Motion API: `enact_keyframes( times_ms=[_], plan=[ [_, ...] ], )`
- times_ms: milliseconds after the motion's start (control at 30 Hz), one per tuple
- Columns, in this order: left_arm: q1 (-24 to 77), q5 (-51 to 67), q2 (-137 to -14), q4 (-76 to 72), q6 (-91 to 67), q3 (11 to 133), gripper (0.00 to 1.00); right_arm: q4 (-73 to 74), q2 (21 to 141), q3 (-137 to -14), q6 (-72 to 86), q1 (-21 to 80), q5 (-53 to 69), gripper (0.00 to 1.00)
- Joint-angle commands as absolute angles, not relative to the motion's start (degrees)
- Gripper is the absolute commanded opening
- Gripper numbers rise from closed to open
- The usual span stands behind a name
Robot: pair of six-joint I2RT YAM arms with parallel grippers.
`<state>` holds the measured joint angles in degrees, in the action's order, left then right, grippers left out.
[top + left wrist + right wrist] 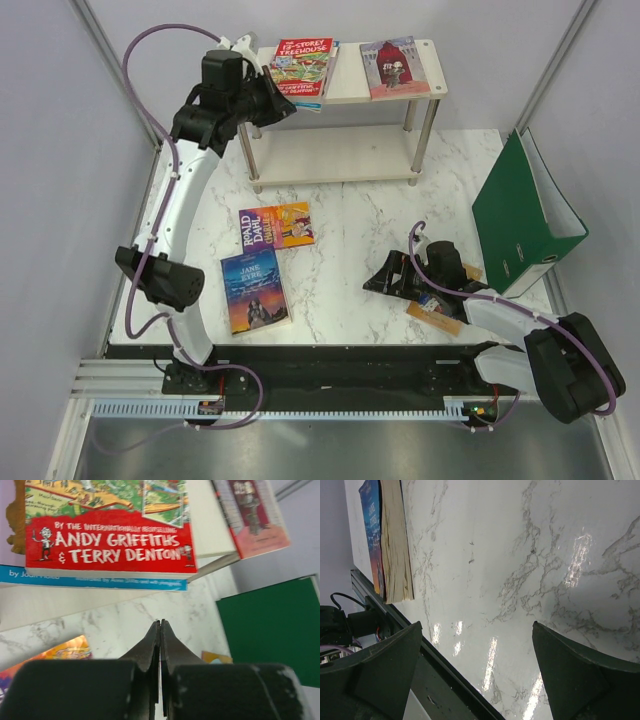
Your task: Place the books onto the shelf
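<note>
The books are paperbacks, so I judge them light, bendy and slick on the cover. Lying flat on the hard table (340,250), they give a pincer little to bite. The best hold is likely across a free edge or the spine, where the pages stack stiffest. A pinch at 1 corner could let the book droop or fan open.

3 books lie on the top board of the shelf (345,155), at the far side. The red Treehouse (302,62) sits on a blue book (100,582) at the left end, both overhanging the near edge. A pink-red book (394,67) lies at the right end.

3 more are on the table. The yellow-purple Roald Dahl (276,225) is left of centre, and the dark blue Jane Eyre (255,290) is just nearer, almost touching it. The tan book (437,312) is at the near right, mostly hidden under the right arm. A green binder (525,215) stands at the right edge.

The left gripper (160,625) hangs just beside the Treehouse's overhang, its fingers pressed together on nothing. The right gripper (476,630) hovers low over bare marble with its fingers wide apart and empty, right of Jane Eyre.
</note>
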<state>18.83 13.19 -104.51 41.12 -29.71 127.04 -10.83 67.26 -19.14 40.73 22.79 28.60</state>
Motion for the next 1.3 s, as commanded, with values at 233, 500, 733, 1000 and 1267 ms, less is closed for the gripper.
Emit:
enact_keyframes(
  times_ms=[233, 500, 733, 1000, 1267],
  plan=[
    [19.9, 9.8, -113.1, 48.9, -22.1, 135.0, 0.02, -13.6, 68.3, -19.2, 41.0, 23.0, 29.4, 0.98],
    [20.0, 9.6, -117.2, 48.5, -23.7, 142.0, 0.02, -13.7, 68.6, -19.2, 41.0, 22.9, 29.3, 0.98],
    [21.4, 8.3, -118.5, 44.3, -25.8, 142.2, 0.02, -13.7, 68.7, -19.3, 41.0, 22.9, 29.3, 0.98],
    [23.2, 8.5, -119.9, 41.5, -27.9, 142.0, 0.02, -13.5, 68.2, -19.2, 40.9, 23.0, 29.3, 0.98],
    [23.3, 7.1, -108.9, 41.1, -24.7, 125.8, 0.02, -13.0, 67.8, -19.5, 40.6, 23.0, 29.3, 0.98]
  ],
)
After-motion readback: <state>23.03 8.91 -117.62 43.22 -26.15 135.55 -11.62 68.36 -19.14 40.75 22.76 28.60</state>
